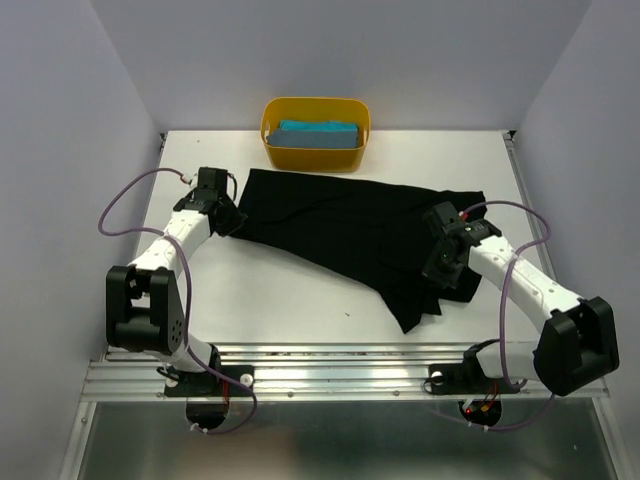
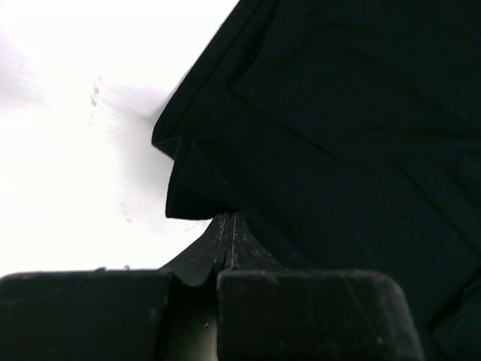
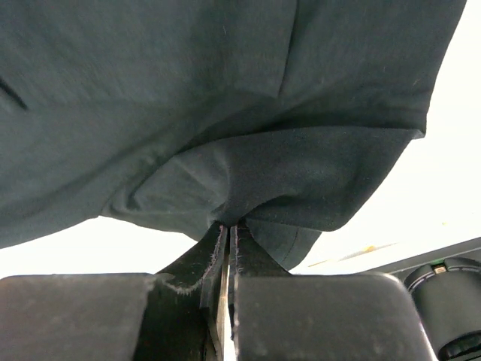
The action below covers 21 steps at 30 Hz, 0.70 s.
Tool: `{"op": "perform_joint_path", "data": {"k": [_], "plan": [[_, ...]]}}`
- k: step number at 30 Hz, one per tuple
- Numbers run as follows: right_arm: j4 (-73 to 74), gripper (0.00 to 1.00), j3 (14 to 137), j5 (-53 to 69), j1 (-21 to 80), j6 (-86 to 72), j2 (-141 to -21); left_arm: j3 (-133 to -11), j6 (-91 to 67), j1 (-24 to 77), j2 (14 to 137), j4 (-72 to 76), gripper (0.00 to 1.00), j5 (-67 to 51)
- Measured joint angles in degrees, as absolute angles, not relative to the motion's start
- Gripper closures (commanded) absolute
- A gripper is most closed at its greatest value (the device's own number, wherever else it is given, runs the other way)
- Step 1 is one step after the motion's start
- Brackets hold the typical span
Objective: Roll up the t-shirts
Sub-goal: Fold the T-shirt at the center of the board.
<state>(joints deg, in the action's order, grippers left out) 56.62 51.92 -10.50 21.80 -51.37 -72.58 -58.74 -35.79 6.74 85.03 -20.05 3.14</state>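
at the left of the white table (image 1: 290,300), the left gripper (image 1: 231,221) sat at the left edge of the black t-shirt (image 1: 350,225). in the left wrist view its two fingers (image 2: 239,248) were pressed flat together with no gap between them, and a folded edge of the black t-shirt (image 2: 338,150) ran down into the tips of the left gripper (image 2: 229,219), so it was pinching that edge of cloth. bare table showed to the left of the fold.

the black t-shirt lay spread across the middle of the table, slanting from upper left to lower right, with a narrow tail of cloth reaching toward the near edge. behind it, at the far side of the table, stood a yellow tub (image 1: 315,158) with the teal t-shirt (image 1: 318,133) lying folded inside.

at the right, the right gripper (image 1: 441,268) was moving above the table at the right end of the black t-shirt. in the right wrist view its fingers (image 3: 248,259) were closed tight, and the black t-shirt (image 3: 225,98) bunched and puckered into the tips of the right gripper (image 3: 228,229), so it had a pinch of that cloth. pale table showed below and to the right of the gathered cloth.
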Motion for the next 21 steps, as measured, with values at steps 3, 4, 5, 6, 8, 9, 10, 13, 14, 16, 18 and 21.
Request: {"op": "perform_joint_path", "data": {"k": [3,4,5,6,8,9,10,13,14,16,18,21], "plan": [[57.5,0.99,54.9,-12.3,21.8,-51.0,-74.6,-60.9,-36.4,6.7,86.8,-20.0,1.00,3.1],[57.5,0.99,55.3,-12.5,21.8,-50.8,-74.8,-61.4,-36.6,6.7,87.3,-20.1,1.00,3.1],[57.6,0.99,56.7,-13.3,21.8,-50.7,-75.6,-62.1,-36.8,6.7,87.8,-20.1,1.00,3.1],[57.7,0.99,57.3,-13.5,21.8,-50.5,-75.9,-62.6,-36.8,6.7,88.3,-20.2,1.00,3.1],[58.0,0.98,59.2,-14.2,21.8,-50.3,-76.6,-63.9,-36.9,6.7,89.3,-20.4,1.00,3.1],[58.1,0.98,60.1,-14.5,21.7,-50.1,-76.8,-64.3,-36.9,6.7,89.7,-20.4,1.00,3.1],[58.3,0.98,61.1,-14.9,21.5,-49.7,-77.2,-64.7,-36.9,6.7,90.1,-20.5,1.00,3.1],[58.5,0.98,63.8,-15.6,21.0,-49.1,-78.5,-66.0,-37.0,6.7,91.7,-20.4,1.00,2.9],[58.5,0.98,64.7,-15.9,20.8,-48.8,-79.0,-66.4,-37.0,6.7,92.2,-20.5,1.00,2.9],[58.4,0.98,66.3,-16.4,19.9,-48.1,-80.3,-67.2,-37.0,6.7,93.4,-20.4,1.00,2.9],[58.5,0.98,67.5,-16.8,19.3,-47.4,-81.3,-67.9,-37.0,6.7,94.7,-20.4,1.00,3.0],[58.4,0.98,69.7,-17.6,18.2,-45.9,-83.1,-68.7,-37.0,6.7,96.1,-20.6,1.00,3.1]]}}
